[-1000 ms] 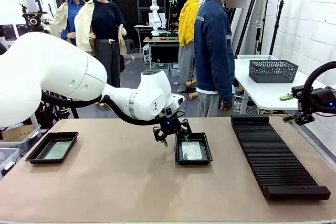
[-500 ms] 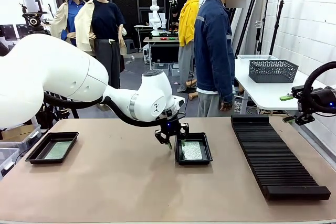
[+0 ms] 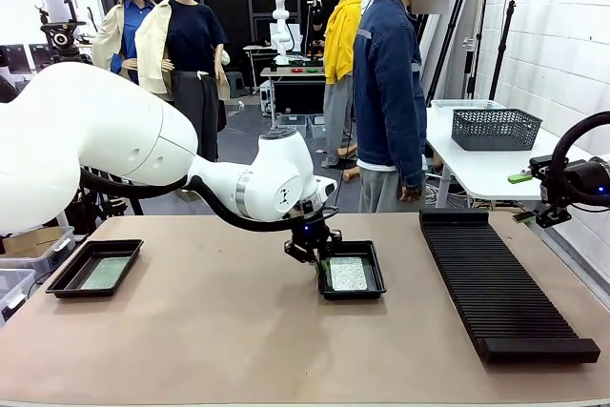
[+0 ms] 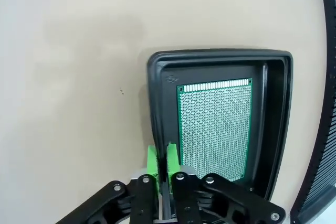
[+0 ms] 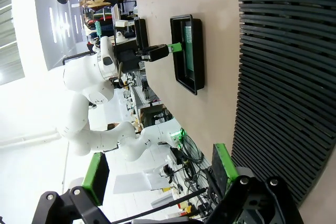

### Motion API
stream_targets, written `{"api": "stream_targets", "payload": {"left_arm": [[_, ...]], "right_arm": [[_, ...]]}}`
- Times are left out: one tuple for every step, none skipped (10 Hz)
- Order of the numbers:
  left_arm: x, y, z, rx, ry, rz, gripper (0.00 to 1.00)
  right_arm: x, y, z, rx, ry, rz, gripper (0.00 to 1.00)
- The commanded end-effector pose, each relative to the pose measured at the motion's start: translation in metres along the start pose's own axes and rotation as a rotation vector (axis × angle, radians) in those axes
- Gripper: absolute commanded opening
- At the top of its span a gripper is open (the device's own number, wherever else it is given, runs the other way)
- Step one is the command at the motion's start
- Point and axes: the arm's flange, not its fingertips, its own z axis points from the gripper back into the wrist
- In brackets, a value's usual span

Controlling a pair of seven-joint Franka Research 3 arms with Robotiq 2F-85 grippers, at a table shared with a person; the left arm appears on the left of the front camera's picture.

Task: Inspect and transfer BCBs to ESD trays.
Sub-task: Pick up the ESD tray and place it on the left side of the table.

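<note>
An ESD tray (image 3: 351, 293) lies at the table's middle with a green BCB (image 3: 348, 273) flat on its floor. My left gripper (image 3: 319, 259) is at that tray's left rim. In the left wrist view its green pads (image 4: 152, 162) are pressed together on the tray's rim (image 4: 220, 54), beside the BCB (image 4: 215, 129). The right wrist view shows the same tray (image 5: 198, 61) from afar. A second ESD tray (image 3: 67, 278) at the far left holds another BCB (image 3: 103, 272). My right gripper (image 3: 534, 209) hangs open and empty past the table's right edge, its jaws (image 5: 157, 171) spread wide.
A long black slotted rack (image 3: 496, 293) runs down the right side of the table. A person (image 3: 389, 92) stands at the far edge, hands off the table. Behind the right end, a white side table carries a dark basket (image 3: 494, 128).
My left gripper's jaws have closed from wide apart onto the middle tray's left rim and dropped slightly. The right arm, both trays and the person stay put.
</note>
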Motion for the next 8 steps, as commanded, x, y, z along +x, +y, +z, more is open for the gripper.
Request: {"api": "stream_targets", "payload": {"left_arm": [[0.0053, 0.0025, 0.0059, -0.012, 0.05, -0.018, 0.0], [0.0, 0.0, 0.0, 0.0, 0.0, 0.0, 0.0], [0.0, 0.0, 0.0, 0.0, 0.0, 0.0, 0.0], [0.0, 0.0, 0.0, 0.0, 0.0, 0.0, 0.0], [0.0, 0.0, 0.0, 0.0, 0.0, 0.0, 0.0], [0.0, 0.0, 0.0, 0.0, 0.0, 0.0, 0.0], [0.0, 0.0, 0.0, 0.0, 0.0, 0.0, 0.0], [0.0, 0.0, 0.0, 0.0, 0.0, 0.0, 0.0]], "right_arm": [[-0.0026, 0.0017, -0.0022, -0.002, -0.004, -0.001, 1.0], [-0.0026, 0.0017, -0.0022, -0.002, -0.004, -0.001, 1.0], [-0.0026, 0.0017, -0.0022, -0.002, -0.004, -0.001, 1.0], [-0.0026, 0.0017, -0.0022, -0.002, -0.004, -0.001, 1.0], [-0.0026, 0.0017, -0.0022, -0.002, -0.004, -0.001, 1.0], [-0.0026, 0.0017, -0.0022, -0.002, -0.004, -0.001, 1.0], [-0.0026, 0.0017, -0.0022, -0.002, -0.004, -0.001, 1.0], [-0.0026, 0.0017, -0.0022, -0.002, -0.004, -0.001, 1.0]]}}
